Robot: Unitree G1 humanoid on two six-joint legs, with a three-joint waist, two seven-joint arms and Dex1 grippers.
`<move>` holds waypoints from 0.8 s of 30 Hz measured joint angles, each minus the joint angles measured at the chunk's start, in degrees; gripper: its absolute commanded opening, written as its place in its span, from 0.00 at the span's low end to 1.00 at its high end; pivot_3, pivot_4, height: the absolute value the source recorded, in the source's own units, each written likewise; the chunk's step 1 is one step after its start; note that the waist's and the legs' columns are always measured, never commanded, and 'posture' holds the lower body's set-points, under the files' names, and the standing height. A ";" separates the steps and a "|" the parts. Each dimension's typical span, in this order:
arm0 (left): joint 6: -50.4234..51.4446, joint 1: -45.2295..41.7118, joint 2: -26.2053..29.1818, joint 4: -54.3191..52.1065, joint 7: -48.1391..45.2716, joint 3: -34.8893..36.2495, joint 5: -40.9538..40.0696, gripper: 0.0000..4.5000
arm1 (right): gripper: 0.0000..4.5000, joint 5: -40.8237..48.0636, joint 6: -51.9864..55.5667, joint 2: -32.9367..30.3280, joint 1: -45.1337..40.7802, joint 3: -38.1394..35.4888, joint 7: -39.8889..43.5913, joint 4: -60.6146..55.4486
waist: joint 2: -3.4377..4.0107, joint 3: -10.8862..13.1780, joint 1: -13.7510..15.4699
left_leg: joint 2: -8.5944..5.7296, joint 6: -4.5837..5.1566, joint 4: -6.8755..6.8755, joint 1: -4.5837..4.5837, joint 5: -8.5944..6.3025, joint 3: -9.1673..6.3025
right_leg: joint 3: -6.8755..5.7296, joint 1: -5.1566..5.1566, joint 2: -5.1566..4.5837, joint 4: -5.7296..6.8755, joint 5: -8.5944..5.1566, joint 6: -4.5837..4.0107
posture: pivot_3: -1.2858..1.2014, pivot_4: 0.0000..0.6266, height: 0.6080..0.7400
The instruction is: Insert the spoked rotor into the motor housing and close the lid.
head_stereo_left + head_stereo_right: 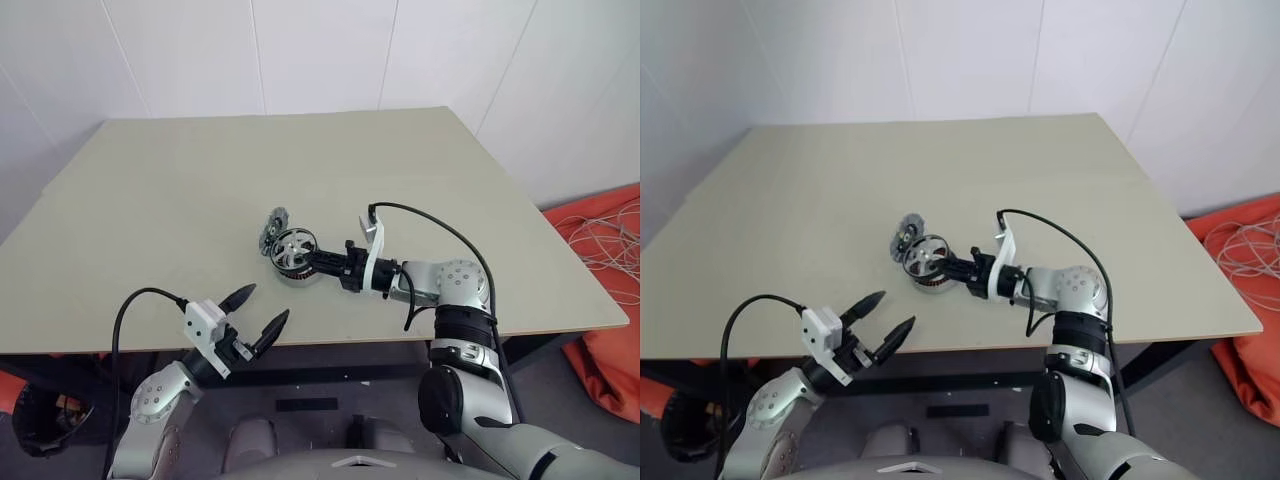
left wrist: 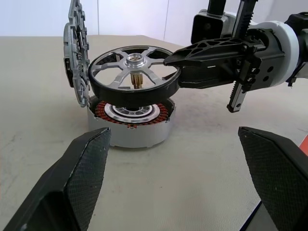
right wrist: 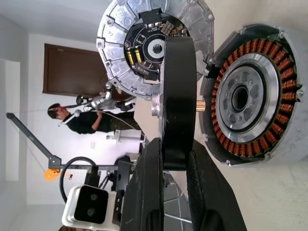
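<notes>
Silver-grey arm segments are showing round joint caps with small screws. Black cables are looping into white wrist brackets, and black textured fingers are tapering to points.

Walls: white panels with thin vertical seams, behind and beside the table.
Table: pale beige top, dark frame beneath.
Floor: grey (right of the table).
Clutter: orange fabric with pale cables coiled on it.
Door: dark brown, far wall.
</notes>
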 measured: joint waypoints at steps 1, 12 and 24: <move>-0.02 0.13 -0.01 0.00 0.00 0.01 0.00 1.00 | 0.08 -0.12 -0.54 0.00 0.01 0.19 0.00 0.22 | 0.00 0.00 -0.01 | 0.00 0.00 0.00 0.00 0.00 0.00 | 0.00 -0.01 0.00 0.00 0.00 0.00 | 0.52 0.00 1.00; -0.06 0.46 -0.55 -0.01 0.18 -0.11 0.10 1.00 | 0.08 -1.29 -3.46 -0.31 0.12 1.91 -0.12 2.36 | 0.00 0.00 -0.02 | 0.00 0.00 0.00 -0.01 0.00 0.00 | 0.00 0.00 0.00 0.00 0.00 0.00 | 0.52 0.00 1.00; 0.73 0.88 -0.68 -2.43 1.49 -0.60 0.14 1.00 | 0.53 -1.56 -4.45 -0.18 0.17 2.75 -0.10 2.69 | 0.00 0.00 -0.07 | 0.00 0.01 0.00 0.00 0.00 0.00 | 0.00 0.00 0.00 0.00 0.00 0.00 | 0.52 0.00 1.00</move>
